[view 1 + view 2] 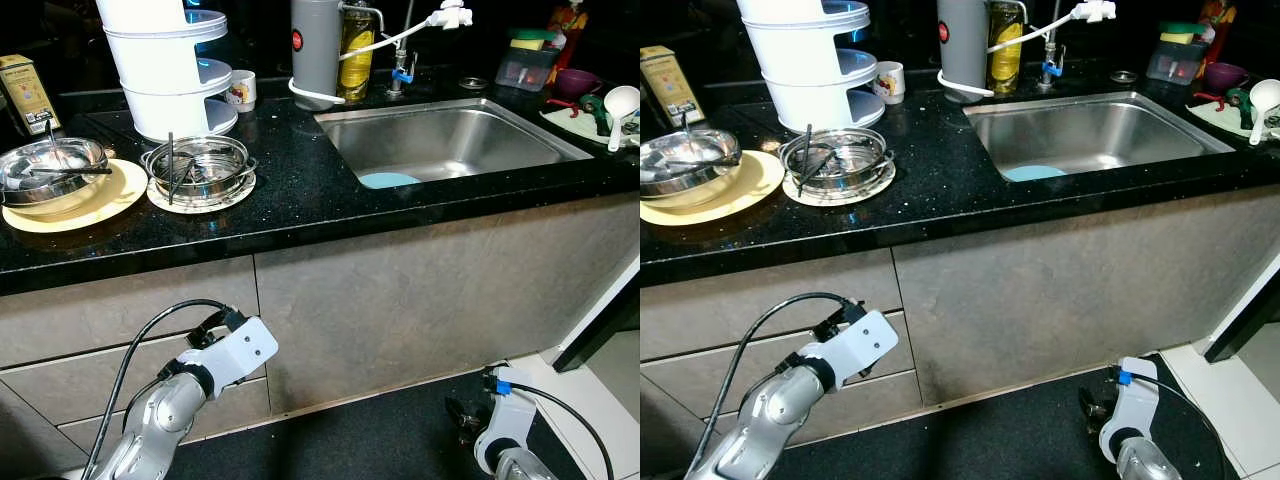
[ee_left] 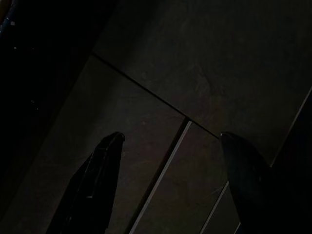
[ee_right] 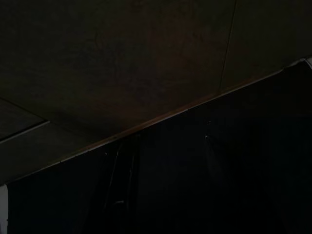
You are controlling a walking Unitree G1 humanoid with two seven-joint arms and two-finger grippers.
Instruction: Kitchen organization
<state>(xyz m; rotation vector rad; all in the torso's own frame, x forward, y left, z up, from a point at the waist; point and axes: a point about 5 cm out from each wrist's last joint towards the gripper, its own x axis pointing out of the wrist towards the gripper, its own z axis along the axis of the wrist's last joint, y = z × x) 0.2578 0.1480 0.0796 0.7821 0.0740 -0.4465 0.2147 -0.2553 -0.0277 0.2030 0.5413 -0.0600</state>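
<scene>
On the black counter [image 1: 300, 205] a steel bowl [image 1: 50, 172] with utensils rests on a yellow plate [image 1: 112, 195]. Beside it a second steel bowl [image 1: 197, 165] holding utensils sits on a white plate. A steel sink [image 1: 520, 140] has a blue item [image 1: 388, 180] at its near left corner. Both arms hang low in front of the cabinets. My left gripper [image 2: 170, 141] is open and holds nothing, pointing at the cabinet front. My right gripper [image 3: 165, 165] shows dimly near the dark floor, fingers apart and holding nothing.
Stacked white containers [image 1: 165, 70], a mug [image 1: 240, 90], a grey cylinder [image 1: 316, 50] and an oil bottle [image 1: 355, 45] line the back. A white ladle [image 1: 620, 105], purple bowl [image 1: 577, 80] and plastic box [image 1: 527, 65] are right of the sink. Grey drawer fronts [image 1: 400, 300] are below.
</scene>
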